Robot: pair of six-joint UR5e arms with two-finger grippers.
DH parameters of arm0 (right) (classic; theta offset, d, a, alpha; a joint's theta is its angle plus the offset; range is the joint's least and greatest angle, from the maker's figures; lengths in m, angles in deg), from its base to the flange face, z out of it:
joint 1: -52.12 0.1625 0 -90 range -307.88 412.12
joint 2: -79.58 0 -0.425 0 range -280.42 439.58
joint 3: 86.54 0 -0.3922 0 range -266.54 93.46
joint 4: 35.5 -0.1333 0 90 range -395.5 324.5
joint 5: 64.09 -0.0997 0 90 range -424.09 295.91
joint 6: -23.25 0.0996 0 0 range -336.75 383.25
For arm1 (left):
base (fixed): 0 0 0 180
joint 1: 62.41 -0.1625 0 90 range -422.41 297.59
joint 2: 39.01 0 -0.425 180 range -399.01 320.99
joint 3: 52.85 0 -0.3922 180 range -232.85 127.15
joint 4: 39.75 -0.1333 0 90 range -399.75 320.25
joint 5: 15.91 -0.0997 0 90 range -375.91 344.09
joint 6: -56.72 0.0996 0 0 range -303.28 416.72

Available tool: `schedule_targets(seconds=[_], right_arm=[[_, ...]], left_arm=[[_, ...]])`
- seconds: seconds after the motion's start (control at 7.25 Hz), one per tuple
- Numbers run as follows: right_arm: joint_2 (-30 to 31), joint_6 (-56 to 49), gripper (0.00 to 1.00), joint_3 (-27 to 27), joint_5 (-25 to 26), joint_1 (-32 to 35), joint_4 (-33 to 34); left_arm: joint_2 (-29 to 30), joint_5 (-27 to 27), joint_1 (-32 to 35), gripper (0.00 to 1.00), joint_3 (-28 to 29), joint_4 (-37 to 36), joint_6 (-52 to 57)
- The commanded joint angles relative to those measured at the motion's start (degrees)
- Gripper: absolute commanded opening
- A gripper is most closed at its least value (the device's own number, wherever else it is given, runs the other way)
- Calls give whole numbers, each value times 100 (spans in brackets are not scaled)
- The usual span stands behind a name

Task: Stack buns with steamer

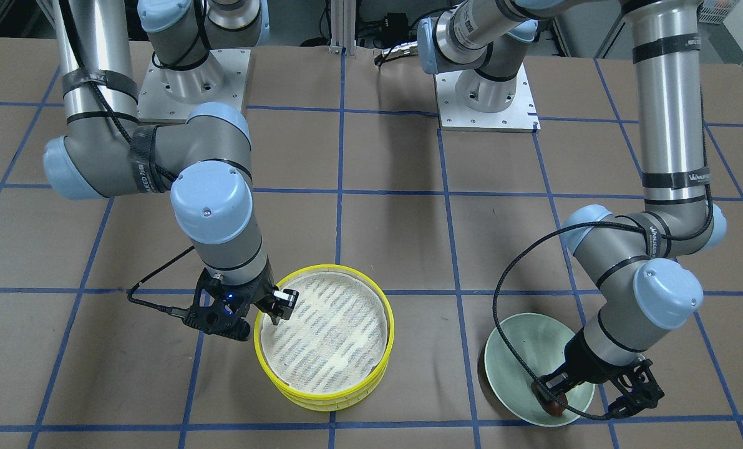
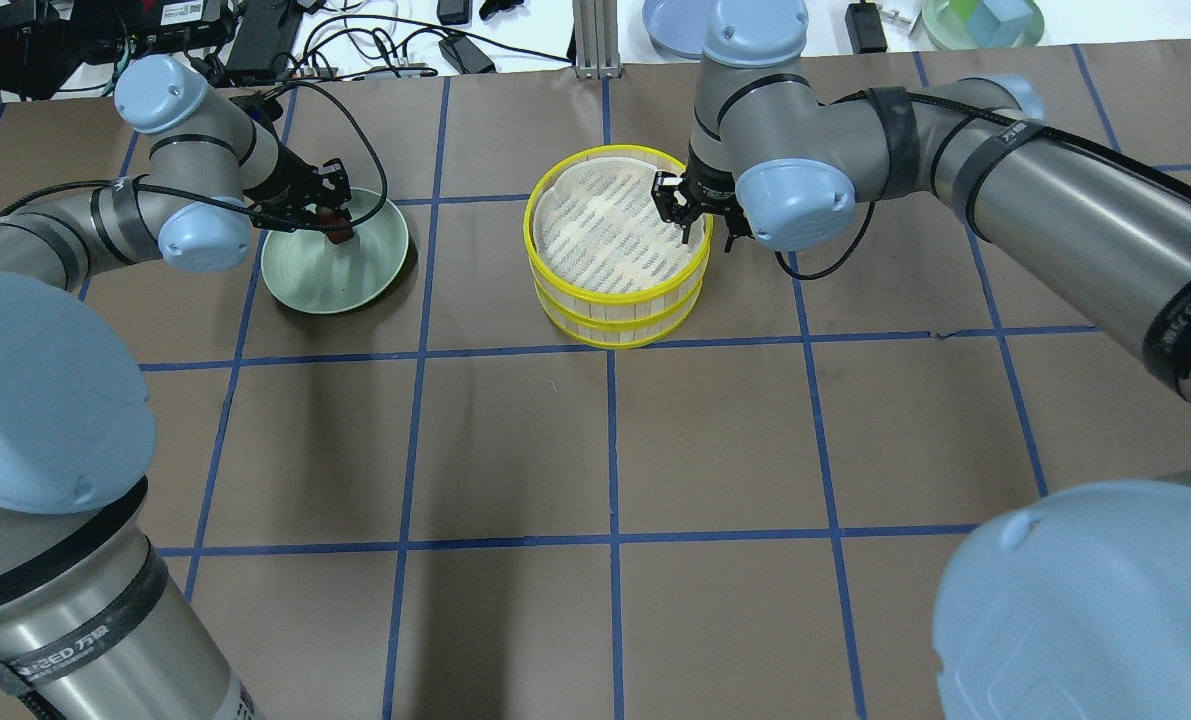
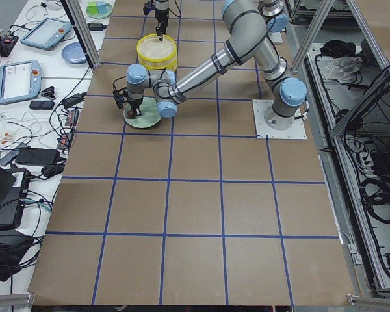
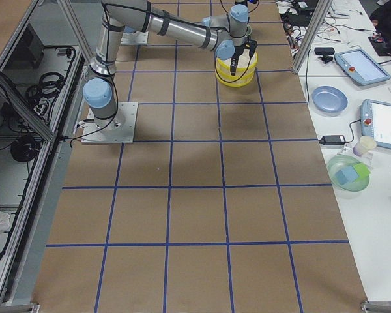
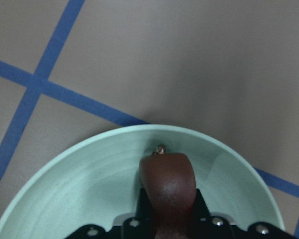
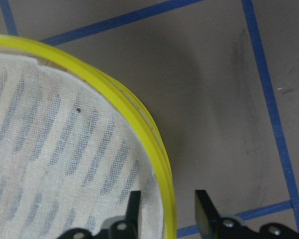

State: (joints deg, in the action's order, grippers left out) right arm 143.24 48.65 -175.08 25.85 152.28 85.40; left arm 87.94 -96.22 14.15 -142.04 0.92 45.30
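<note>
On the brown paper-covered worktop with its blue tape grid (image 2: 715,440), we see the two round yellow-rimmed steamer trays (image 2: 610,318) sitting one on the other, so we judge the tier stacking done. The white slotted mesh liner (image 2: 605,235) of the upper tray lies bare, with no bun on it. Well apart from the stack, the pale green round plate (image 2: 345,285) holds the one bun we can find. The right pincer (image 6: 167,206) stands open astride the upper tray's rim, one finger over the mesh and one outside the wall, gripping nothing that we can make out. The left pincer (image 2: 333,228) reaches down into the plate and is closed on the dark reddish-brown rounded bun (image 5: 168,189), low against the plate's far side. We see no pale cream bun in any view; it may sit hidden in the lower tray. What remains, we reckon, is carrying the brown bun to the top mesh.
</note>
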Motion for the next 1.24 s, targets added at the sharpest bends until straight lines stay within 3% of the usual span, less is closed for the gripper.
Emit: schedule_targets(seconds=[0.0,0.28,0.55,0.97,1.1], right_arm=[[521,-445,100,144,-72,-118,-327],[1372,-1526,100,416,-116,-644,-1615],[2121,-2710,100,408,-12,-822,-2349],[2291,-3137,100,320,15,-796,-2545],[2300,-3094,100,320,-2,-796,-2511]], left_arm=[[-335,-11,86,0,103,38,-140],[-801,399,593,0,130,91,-1417],[-1031,604,1436,0,147,30,-2773],[-1085,849,2167,0,51,82,-3270],[-998,868,2344,6,25,99,-3288]])
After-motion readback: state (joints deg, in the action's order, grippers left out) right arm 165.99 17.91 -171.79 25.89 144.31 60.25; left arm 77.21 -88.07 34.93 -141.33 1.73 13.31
